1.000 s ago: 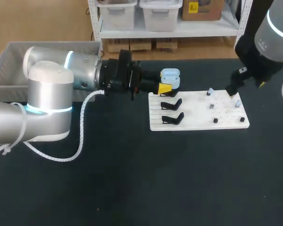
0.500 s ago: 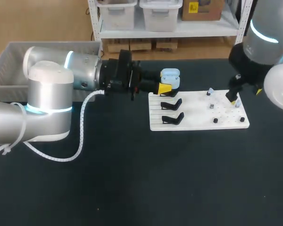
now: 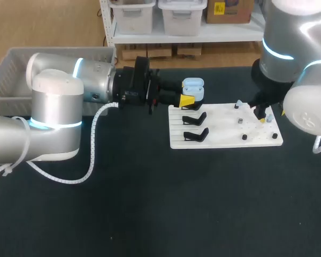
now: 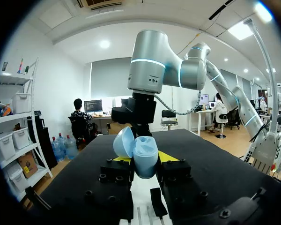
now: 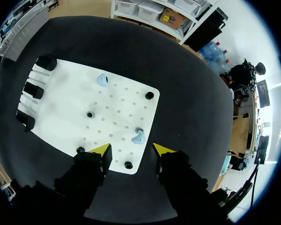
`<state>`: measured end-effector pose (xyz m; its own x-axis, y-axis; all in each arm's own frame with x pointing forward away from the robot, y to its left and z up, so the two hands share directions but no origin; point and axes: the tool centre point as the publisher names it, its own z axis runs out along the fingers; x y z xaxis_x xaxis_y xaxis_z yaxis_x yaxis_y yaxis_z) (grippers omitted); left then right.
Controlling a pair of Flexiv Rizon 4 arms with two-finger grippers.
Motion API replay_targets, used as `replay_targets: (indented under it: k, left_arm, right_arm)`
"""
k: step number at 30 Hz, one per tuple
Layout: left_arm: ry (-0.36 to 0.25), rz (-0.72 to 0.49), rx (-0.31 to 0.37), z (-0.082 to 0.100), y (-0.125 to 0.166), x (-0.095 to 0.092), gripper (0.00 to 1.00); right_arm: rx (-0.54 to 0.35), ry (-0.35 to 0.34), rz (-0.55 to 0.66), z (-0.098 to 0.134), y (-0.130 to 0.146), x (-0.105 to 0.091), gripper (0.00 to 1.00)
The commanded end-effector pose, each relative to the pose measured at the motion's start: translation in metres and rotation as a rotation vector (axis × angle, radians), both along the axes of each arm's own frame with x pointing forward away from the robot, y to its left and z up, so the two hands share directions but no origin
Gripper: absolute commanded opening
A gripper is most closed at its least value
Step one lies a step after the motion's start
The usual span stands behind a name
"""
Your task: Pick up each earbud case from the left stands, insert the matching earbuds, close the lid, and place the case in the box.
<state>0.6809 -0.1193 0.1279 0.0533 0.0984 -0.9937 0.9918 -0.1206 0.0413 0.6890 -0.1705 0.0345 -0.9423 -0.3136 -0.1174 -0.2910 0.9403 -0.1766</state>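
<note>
Head view hides most of my right end effector (image 3: 262,115) under its own arm; only a yellow tip shows, above the white board (image 3: 219,128). From that wrist I see the fingers spread, with a pale blue earbud (image 5: 138,137) sitting on the board just ahead of the gap, untouched. My left end effector (image 4: 144,161) pinches the earbud case (image 4: 145,153). The case is pale blue and glossy, its lid swung open. Its base is in plain view between the fingers.

One case (image 4: 145,157), two earbuds (image 5: 102,79) (image 5: 138,136)
</note>
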Motion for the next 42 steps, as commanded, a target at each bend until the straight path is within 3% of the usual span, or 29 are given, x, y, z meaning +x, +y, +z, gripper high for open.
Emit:
replay_targets:
  k: [1,12,42]
  left_arm:
    - [-0.003,0.004,-0.003,-0.001,0.000,-0.001,0.00]
    - [-0.003,0.004,-0.003,-0.001,0.000,-0.001,0.00]
    - [-0.003,0.004,-0.003,-0.001,0.000,-0.001,0.00]
  right_arm:
    - [-0.014,-0.009,-0.017,-0.004,0.003,0.003,0.49]
    - [-0.055,-0.048,-0.065,-0.011,-0.004,0.009,0.46]
    - [-0.050,-0.066,-0.088,-0.021,-0.010,0.013,0.30]
